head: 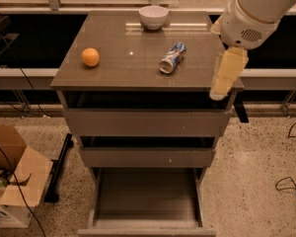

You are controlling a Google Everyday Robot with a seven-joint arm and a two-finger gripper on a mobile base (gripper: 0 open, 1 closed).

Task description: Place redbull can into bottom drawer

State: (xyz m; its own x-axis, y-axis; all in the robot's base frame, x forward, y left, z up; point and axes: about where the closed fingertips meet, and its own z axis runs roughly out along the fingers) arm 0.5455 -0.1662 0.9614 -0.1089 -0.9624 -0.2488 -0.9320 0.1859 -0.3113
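While the redbull can [172,58] lies apart, left of the jaws, their spread is unclear.

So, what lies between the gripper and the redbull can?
Only bare cabinet top, in the camera view. The gripper hangs over its right front edge; the redbull can lies left of it.

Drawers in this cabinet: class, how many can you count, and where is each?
3: top drawer just under the tabletop, middle drawer below it, bottom drawer lowest, pulled open. None seem hidden. The gripper hangs by the tabletop's right front corner.
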